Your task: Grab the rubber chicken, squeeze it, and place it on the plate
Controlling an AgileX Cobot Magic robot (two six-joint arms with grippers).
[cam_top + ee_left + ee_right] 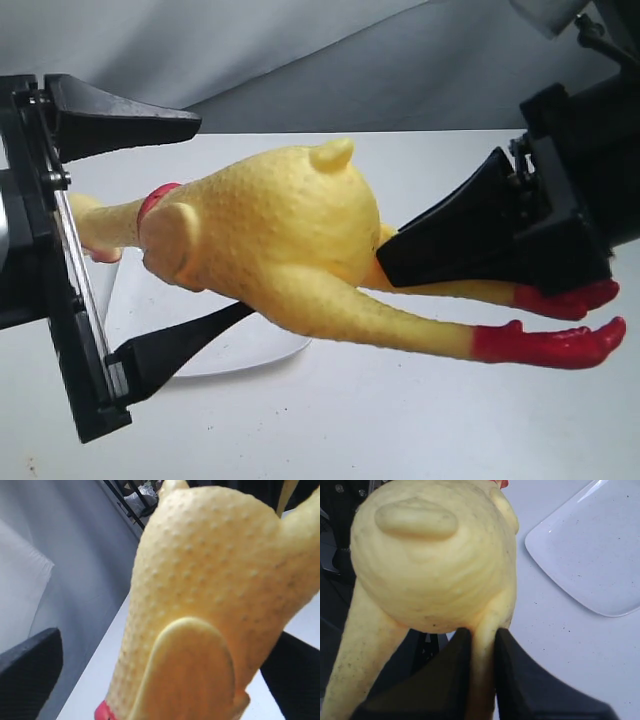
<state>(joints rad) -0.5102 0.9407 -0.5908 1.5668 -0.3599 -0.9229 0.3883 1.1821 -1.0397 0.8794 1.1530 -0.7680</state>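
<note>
Mid-air hold: rubber chicken [270, 230] with one leg pinched in the right gripper [481, 636]; left gripper [218, 215], jaws spread wide, straddles its body; plate [590, 555] lies below the left gripper

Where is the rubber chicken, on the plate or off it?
Off: the right fingers hold the rubber chicken by one leg, raised clear of the plate.
</note>
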